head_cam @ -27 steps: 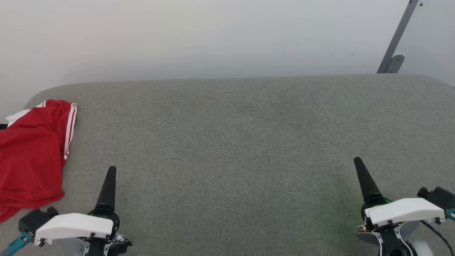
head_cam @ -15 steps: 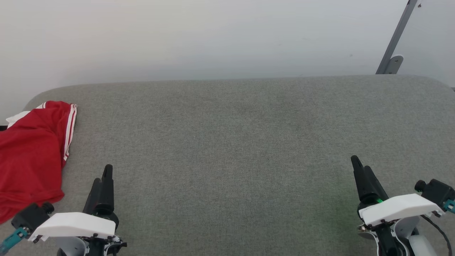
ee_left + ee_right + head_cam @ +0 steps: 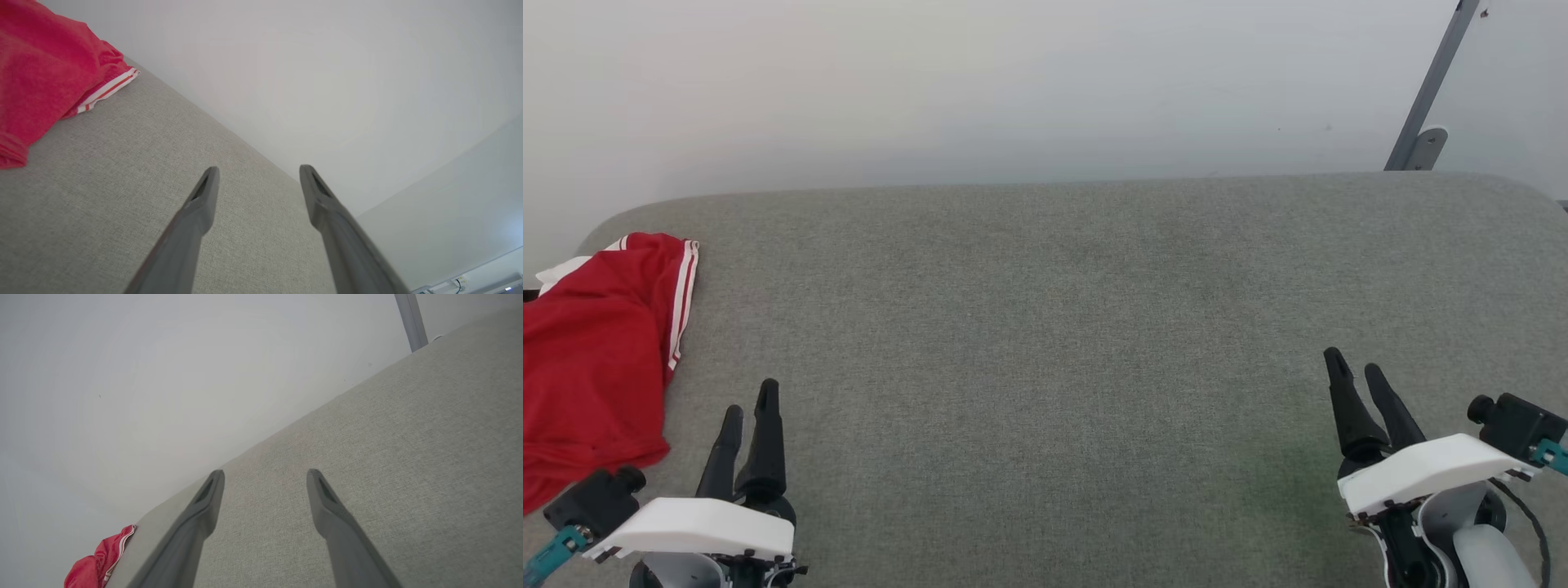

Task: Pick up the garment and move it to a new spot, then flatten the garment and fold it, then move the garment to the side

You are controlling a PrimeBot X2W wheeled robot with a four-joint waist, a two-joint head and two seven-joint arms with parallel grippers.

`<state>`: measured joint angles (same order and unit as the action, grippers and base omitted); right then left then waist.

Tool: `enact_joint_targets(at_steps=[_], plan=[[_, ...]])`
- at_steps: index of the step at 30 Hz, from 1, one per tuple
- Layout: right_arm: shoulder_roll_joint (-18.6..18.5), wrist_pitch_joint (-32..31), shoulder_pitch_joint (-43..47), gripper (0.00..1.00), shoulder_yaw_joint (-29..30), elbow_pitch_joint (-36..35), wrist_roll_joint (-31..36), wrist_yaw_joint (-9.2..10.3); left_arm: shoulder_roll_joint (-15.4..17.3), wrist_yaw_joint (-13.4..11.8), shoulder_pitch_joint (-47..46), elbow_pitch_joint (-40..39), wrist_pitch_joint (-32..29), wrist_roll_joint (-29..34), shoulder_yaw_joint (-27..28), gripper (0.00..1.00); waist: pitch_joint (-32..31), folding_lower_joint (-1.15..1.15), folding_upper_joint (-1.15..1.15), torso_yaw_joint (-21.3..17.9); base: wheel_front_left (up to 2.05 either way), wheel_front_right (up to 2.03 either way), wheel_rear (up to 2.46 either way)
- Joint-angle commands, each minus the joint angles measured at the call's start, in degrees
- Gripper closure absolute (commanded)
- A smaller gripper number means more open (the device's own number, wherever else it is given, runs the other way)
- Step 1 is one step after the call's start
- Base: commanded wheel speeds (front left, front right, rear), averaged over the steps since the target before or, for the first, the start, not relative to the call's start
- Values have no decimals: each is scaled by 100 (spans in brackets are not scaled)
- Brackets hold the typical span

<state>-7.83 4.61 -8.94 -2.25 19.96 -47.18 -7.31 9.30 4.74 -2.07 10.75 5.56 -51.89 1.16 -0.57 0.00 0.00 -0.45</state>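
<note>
- Far left: garment (image 3: 592, 359), red, lies crumpled in a heap at the left end of the grey cloth-covered surface (image 3: 1045, 327). Part of it runs off the head view's left edge. A white sleeve patch shows at its far corner, and a red-and-white striped band runs down its right edge.
- Lower left: left claw (image 3: 750, 398) sits over the surface, just right of the garment's near corner and apart from it. Fingers spread wide, nothing between them.
- Left wrist view: left claw (image 3: 259, 169) points along the grey cloth. The garment (image 3: 41, 61) is at the upper left, with its striped hem lying on the surface.
- Centre: surface has a flat woven texture and rounded far corners, with a pale wall (image 3: 1013, 82) behind it.
- Lower right: right claw (image 3: 1353, 361) sits over the surface, well apart from the garment. Fingers wide, gripping nothing.
- Right wrist view: right claw (image 3: 265, 473) is splayed over grey cloth. The garment (image 3: 96, 563) shows small at the lower left.
- Upper right: slanted grey metal post (image 3: 1429, 90) with a bracket at its foot, behind the surface's far edge.
</note>
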Motion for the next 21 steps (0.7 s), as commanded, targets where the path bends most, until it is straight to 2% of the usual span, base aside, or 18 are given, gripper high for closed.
enact_joint_targets(at_steps=[1,21], plan=[[-58,72,-168,0,-49,-69,179,-23,28,56,-29,-70,63,218,22,0,-1,0,0,-1,0,0,0],[-143,324,-233,0,-230,-88,1342,-25,79,221,42,-39,381,1393,6,0,-16,0,0,-27,0,0,0]])
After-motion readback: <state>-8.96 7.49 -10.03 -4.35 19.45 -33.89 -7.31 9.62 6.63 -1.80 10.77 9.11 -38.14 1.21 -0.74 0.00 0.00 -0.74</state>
